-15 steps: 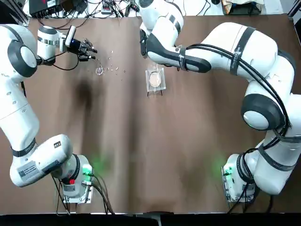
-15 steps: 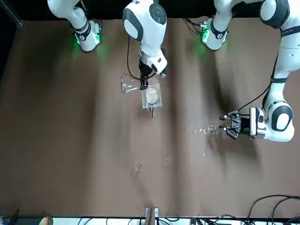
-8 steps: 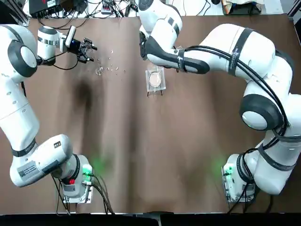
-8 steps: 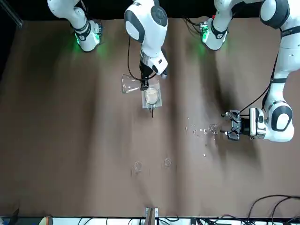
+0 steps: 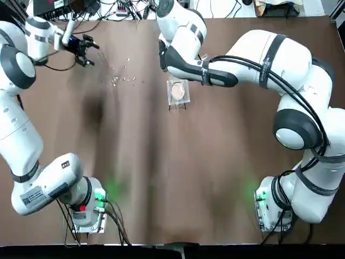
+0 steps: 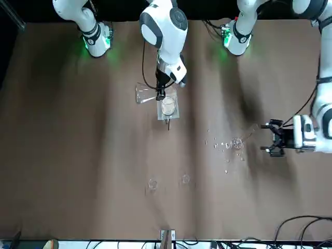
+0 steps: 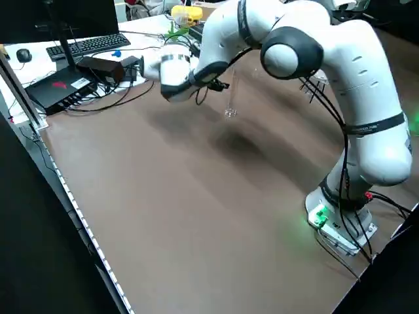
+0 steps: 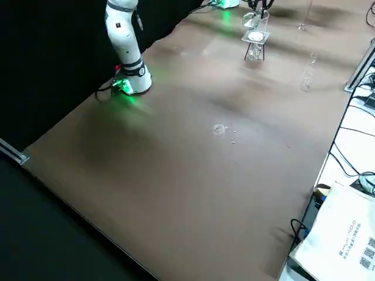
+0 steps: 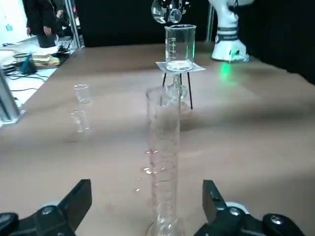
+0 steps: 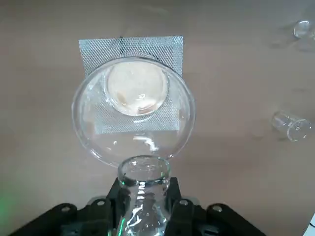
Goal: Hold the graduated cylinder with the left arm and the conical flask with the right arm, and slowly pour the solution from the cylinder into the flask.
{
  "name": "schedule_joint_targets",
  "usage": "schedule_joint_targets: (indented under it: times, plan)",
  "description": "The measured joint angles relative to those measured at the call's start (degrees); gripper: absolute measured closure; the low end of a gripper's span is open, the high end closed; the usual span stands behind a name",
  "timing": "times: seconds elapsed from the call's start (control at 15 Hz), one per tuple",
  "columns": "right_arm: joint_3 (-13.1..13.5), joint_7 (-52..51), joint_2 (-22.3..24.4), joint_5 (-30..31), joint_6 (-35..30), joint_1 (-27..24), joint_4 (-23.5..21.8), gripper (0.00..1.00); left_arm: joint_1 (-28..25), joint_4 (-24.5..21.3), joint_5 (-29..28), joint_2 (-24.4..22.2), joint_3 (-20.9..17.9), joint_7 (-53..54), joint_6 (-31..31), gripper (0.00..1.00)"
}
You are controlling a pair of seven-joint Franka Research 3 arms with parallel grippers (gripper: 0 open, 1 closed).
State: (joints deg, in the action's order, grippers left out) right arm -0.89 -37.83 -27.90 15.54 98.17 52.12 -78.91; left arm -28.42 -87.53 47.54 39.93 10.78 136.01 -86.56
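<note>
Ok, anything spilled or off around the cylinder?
Yes: clear droplets lie scattered on the table beside the upright cylinder, outside any vessel. They look like spilled solution, though glass bits can't be excluded.

The foot of the tall glass cylinder [image 9: 165,162] and the bottom of the flask [image 10: 143,206] are cut off by the wrist views' edges.

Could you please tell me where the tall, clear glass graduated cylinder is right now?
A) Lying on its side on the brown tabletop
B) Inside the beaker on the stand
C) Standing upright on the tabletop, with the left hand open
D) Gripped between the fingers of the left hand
C: the tall, clear glass graduated cylinder stands upright, and the black left hand's fingers are spread wide without touching it.
</note>
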Motion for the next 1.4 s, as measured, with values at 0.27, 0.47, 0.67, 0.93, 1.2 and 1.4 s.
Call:
schedule_joint_targets:
  times: [0.27,0.47,0.67,0.93,1.2,1.4]
  plan:
    - [0.0,0.2,-0.4,1.0,0.0,0.2,0.0,0.61,-0.3,1.1,-3.9,-8.5,0.1,-4.9,0.3,0.00]
    - [0.0,0.2,-0.7,1.9,0.0,0.6,0.2,0.61,1.2,1.2,-7.4,-14.7,0.7,-12.5,0.3,0.00]
    - [0.0,0.3,-0.8,2.3,0.0,0.9,0.3,0.61,5.2,1.1,-11.0,-18.6,0.9,-23.4,0.3,0.00]
    - [0.0,0.3,-0.8,2.7,0.0,0.9,0.3,0.61,13.6,1.1,-15.5,-20.7,0.9,-39.8,-3.0,0.00]
    - [0.0,0.3,-0.8,2.7,-0.1,0.9,0.4,0.61,21.7,1.1,-21.3,-20.9,1.0,-58.6,-8.1,0.00]
    - [0.3,0.3,-0.9,2.7,-0.6,0.9,0.6,0.61,26.2,1.1,-28.3,-21.4,1.0,-71.1,-9.9,0.00]
